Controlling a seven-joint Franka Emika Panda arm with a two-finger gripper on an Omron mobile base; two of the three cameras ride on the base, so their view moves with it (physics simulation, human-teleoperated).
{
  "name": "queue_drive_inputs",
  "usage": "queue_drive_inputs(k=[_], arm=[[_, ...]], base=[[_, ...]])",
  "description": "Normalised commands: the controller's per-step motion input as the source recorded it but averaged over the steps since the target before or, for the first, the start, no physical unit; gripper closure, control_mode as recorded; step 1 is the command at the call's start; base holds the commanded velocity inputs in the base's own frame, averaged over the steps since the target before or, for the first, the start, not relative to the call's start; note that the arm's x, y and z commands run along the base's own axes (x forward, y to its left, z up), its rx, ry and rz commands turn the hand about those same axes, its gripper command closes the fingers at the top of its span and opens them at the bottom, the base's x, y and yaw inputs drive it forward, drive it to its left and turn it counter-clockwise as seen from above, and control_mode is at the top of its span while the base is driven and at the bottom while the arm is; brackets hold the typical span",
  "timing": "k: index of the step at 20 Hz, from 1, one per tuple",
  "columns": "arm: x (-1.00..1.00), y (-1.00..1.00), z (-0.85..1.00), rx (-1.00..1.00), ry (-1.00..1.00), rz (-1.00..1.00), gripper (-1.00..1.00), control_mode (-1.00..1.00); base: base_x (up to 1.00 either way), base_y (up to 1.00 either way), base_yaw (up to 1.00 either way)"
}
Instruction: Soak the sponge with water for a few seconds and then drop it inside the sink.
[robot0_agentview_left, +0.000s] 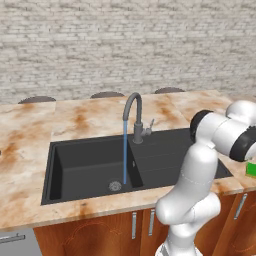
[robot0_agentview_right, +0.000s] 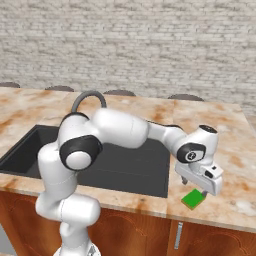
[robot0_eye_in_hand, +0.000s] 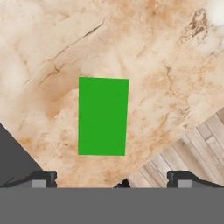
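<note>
Green sponge (robot0_eye_in_hand: 103, 116) on marble counter (robot0_eye_in_hand: 166, 78), brick wall (robot0_agentview_left: 125, 45) behind

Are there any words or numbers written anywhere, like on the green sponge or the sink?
None: no words, numbers or signs can be read in these pictures.
The sponge is plain green, no label.
The sink and faucet are plain, no brand.
The counter shows only marble veins.

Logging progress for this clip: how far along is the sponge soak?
Not started, though water already runs from the faucet. In hand: the open gripper hangs over the sponge, which lies on the counter, ungrasped. Left: grasp, soak, drop into the sink.
</note>
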Motion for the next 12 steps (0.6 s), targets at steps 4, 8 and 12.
queue_drive_inputs(k=[4, 8, 12], arm=[[0.03, -0.04, -0.22, 0.0, 0.0, 0.0, -1.0, -1.0], [0.02, -0.08, -0.15, 0.0, 0.0, 0.0, -1.0, -1.0], [0.11, -0.06, -0.11, 0.0, 0.0, 0.0, -1.0, -1.0]], base=[[0.0, 0.0, 0.0], [0.0, 0.0, 0.0], [0.0, 0.0, 0.0]])
